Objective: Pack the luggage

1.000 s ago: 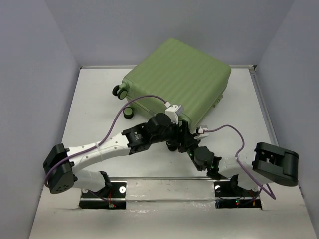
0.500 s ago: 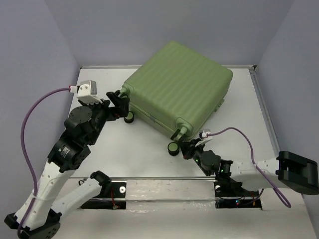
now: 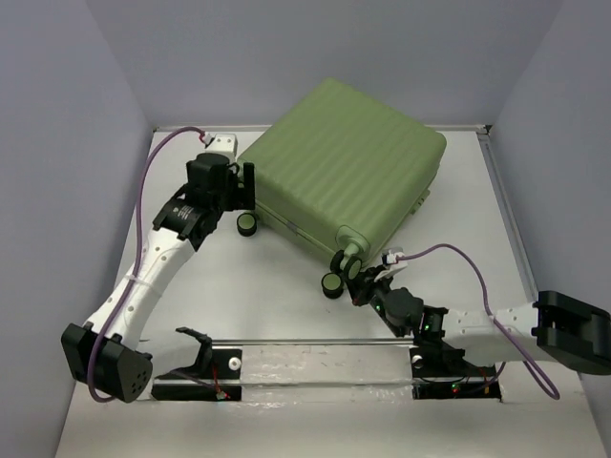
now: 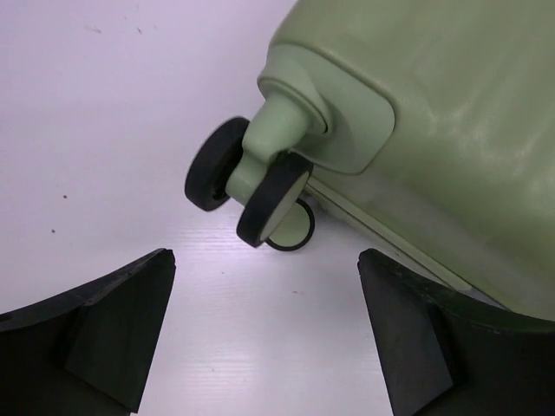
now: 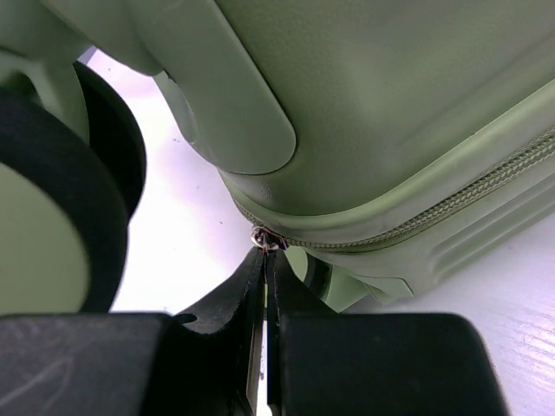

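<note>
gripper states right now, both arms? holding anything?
Left gripper: open, holding nothing, facing a black wheel of the light-green ribbed hard-shell suitcase.
Right gripper: shut, apparently pinching the suitcase's small metal zipper pull.

White table (image 3: pixel 277 305) beneath the left claw (image 3: pixel 244 189); plain lilac-grey walls (image 3: pixel 315 48) beyond and to both sides; even, soft light.

The right claw (image 5: pixel 265 260) has its two black fingers pressed together, their tips meeting right under a small metal zip pull (image 5: pixel 264 237) on the light-green hard-shell suitcase (image 5: pixel 390 95). The green zipper track (image 5: pixel 451 196) runs off to the right. A black wheel with a pale green hub (image 5: pixel 87 199) stands close on the left, over the white tabletop (image 5: pixel 186 225).
</note>
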Tool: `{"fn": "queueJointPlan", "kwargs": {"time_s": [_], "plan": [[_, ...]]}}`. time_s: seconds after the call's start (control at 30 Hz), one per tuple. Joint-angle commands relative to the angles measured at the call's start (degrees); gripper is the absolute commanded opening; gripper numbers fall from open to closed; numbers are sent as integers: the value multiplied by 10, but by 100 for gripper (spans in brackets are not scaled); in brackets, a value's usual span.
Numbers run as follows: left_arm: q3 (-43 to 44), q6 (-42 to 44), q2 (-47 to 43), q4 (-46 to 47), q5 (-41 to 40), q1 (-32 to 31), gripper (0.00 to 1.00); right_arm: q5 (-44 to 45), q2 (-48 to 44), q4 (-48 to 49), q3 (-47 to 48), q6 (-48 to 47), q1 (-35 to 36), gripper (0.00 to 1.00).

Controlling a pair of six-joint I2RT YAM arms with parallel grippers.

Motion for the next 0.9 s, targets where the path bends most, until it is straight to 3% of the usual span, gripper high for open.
{"fn": "queueJointPlan", "kwargs": {"time_s": [0.0,0.4,0.5,0.6,0.63,0.8,0.87], "plan": [[60,56,37,23,-6,11,99,-12,-13,92,17,8,8,7],[92,73,142,20,-56,23,98,-27,-19,93,17,5,8,7],[104,72,157,26,-42,29,92,-29,-16,93,17,6,8,7],[99,74,163,39,-20,31,79,-30,-15,94,16,6,8,7],[97,75,164,42,-11,31,63,-30,-14,95,16,6,8,7],[80,72,170,60,21,41,32,-29,-17,95,17,-1,8,7],[78,67,176,61,44,52,8,-28,-20,91,17,-5,8,7]]}}
